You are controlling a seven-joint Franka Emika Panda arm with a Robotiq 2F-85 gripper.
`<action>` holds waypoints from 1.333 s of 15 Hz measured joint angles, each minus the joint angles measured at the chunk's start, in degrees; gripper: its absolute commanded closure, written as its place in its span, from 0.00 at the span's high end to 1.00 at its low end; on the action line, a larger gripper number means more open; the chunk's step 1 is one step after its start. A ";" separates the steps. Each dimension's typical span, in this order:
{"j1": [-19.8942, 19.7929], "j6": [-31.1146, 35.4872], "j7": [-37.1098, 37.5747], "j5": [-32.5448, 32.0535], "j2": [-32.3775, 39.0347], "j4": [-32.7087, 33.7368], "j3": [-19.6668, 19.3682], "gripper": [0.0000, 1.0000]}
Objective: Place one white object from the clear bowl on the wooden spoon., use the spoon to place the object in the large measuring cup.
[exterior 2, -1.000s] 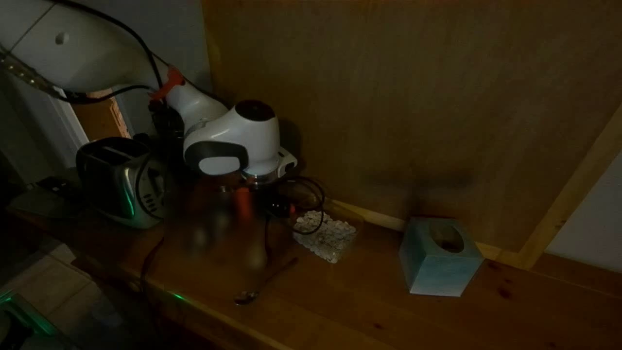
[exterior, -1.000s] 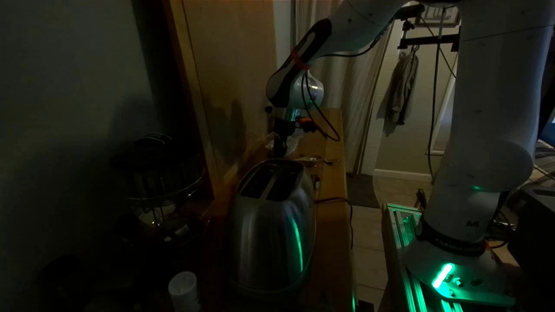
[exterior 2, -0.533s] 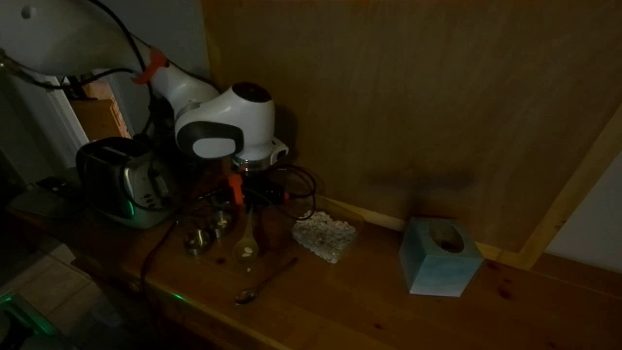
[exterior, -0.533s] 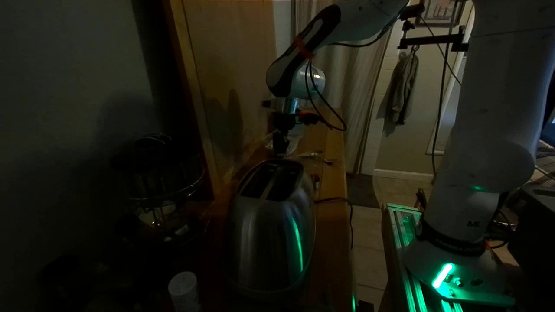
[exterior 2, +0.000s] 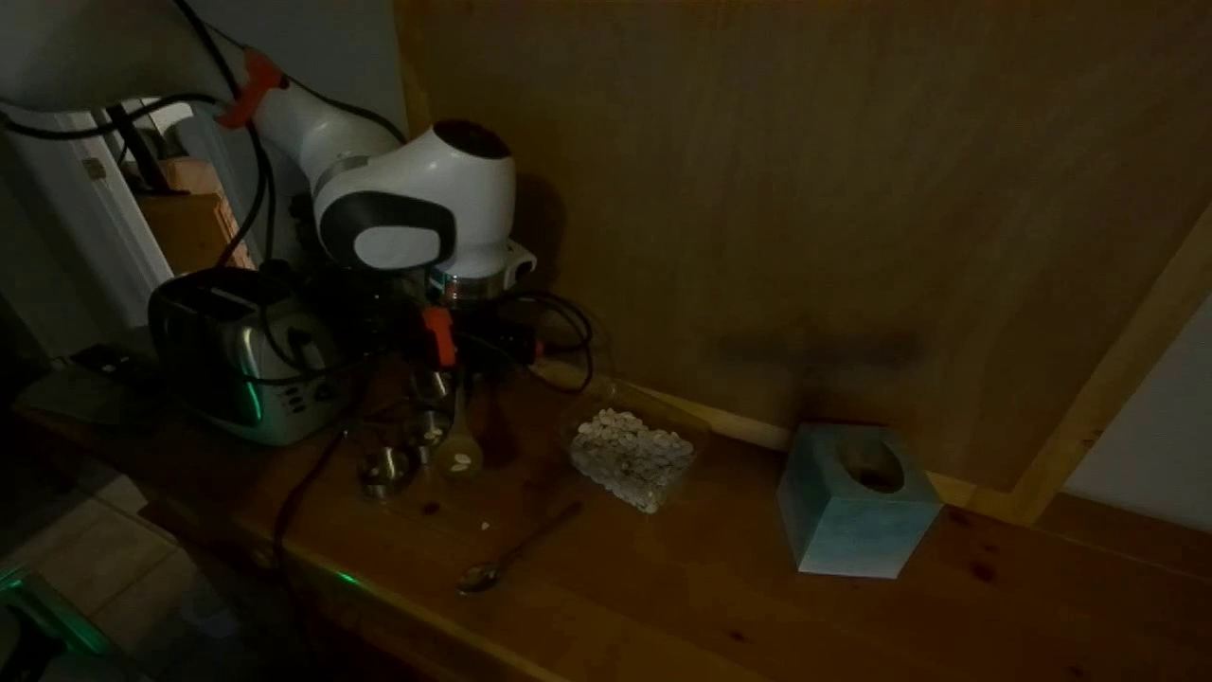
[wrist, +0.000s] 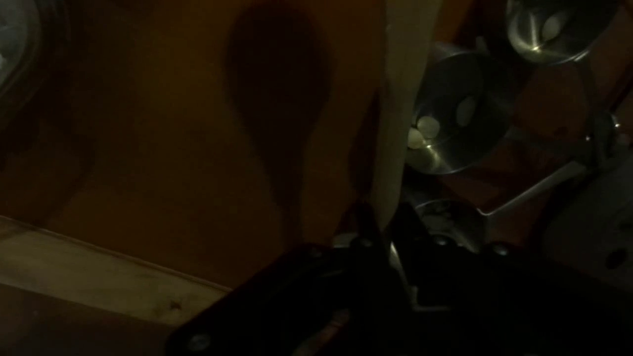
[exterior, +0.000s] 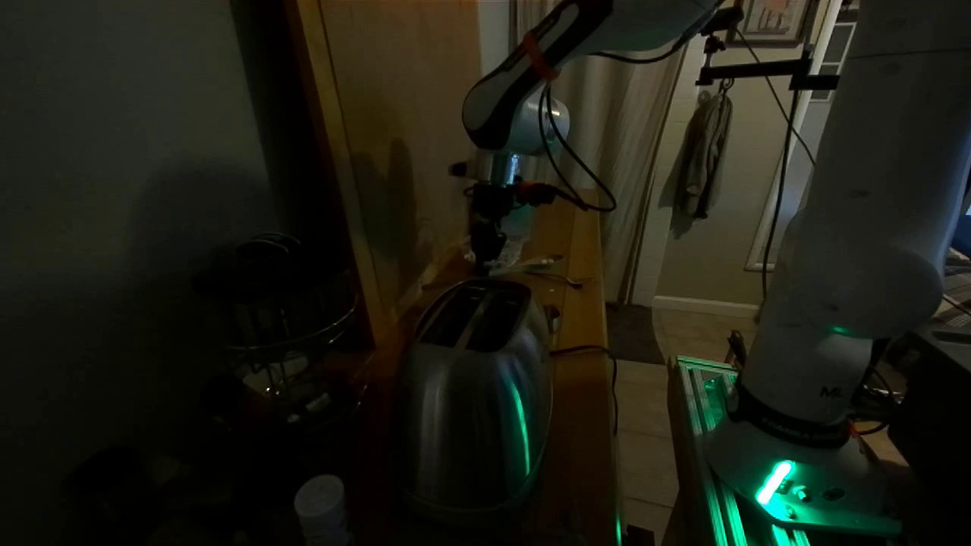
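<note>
The wooden spoon [exterior 2: 461,417] is held by its handle in my gripper [wrist: 384,220], above the table; it also shows in an exterior view [exterior: 523,267]. The fingers are shut around the handle. Small white pieces [exterior 2: 461,462] lie in the spoon's bowl, which is outside the wrist view. Metal measuring cups stand beside the spoon: a front cup [exterior 2: 383,487], a middle cup [wrist: 487,143] with white pieces in it, and a cup [wrist: 474,217] close to the fingers, partly hidden. I cannot tell which is largest. The clear bowl [exterior 2: 699,434], full of white pieces, stands apart.
A metal spoon [exterior 2: 483,575] lies near the table's front edge, with a white piece [exterior 2: 485,525] on the wood behind it. A toaster [exterior: 474,417] stands beyond the cups, with a cable near it. A tissue box [exterior 2: 852,521] stands by the wooden wall panel [exterior 2: 805,189].
My arm has risen, and the wooden spoon with its white pieces has moved up and toward the cups and toaster. The cups, clear bowl and metal spoon have not moved.
</note>
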 measured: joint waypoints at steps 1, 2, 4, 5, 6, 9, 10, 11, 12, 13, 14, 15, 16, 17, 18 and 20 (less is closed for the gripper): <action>0.07 -0.81 -0.56 0.00 -0.41 0.00 0.00 0.04; 0.11 -1.63 -1.17 0.00 -0.77 0.00 -0.02 0.04; 0.12 -3.15 -2.36 0.04 -1.33 0.00 -0.12 0.04; 0.12 -3.83 -3.05 0.10 -1.56 0.00 -0.17 0.04; 0.13 -4.54 -3.86 0.30 -1.77 0.00 -0.23 0.04; 0.17 -6.78 -7.00 1.60 -2.29 0.00 -0.39 0.04; 0.17 -7.40 -8.67 2.64 -2.51 0.00 -0.44 0.04; 0.19 -7.90 -10.52 3.91 -2.75 0.00 -0.50 0.04; 0.21 -8.40 -12.45 5.40 -3.00 -0.01 -0.58 0.04; 0.23 -8.85 -14.27 6.94 -3.23 -0.01 -0.67 0.04; 0.28 -9.33 -16.07 8.56 -3.42 -0.01 -0.77 0.04; 0.38 -9.88 -17.85 10.25 -3.61 -0.02 -0.90 0.04; 0.51 -10.35 -19.56 11.84 -3.80 -0.06 -1.02 0.15; 0.65 -10.61 -20.77 12.96 -3.91 -0.08 -1.09 0.15; 0.75 -10.78 -21.53 13.64 -3.92 -0.08 -1.09 0.15; 0.86 -10.83 -21.77 13.77 -3.92 -0.11 -1.10 0.15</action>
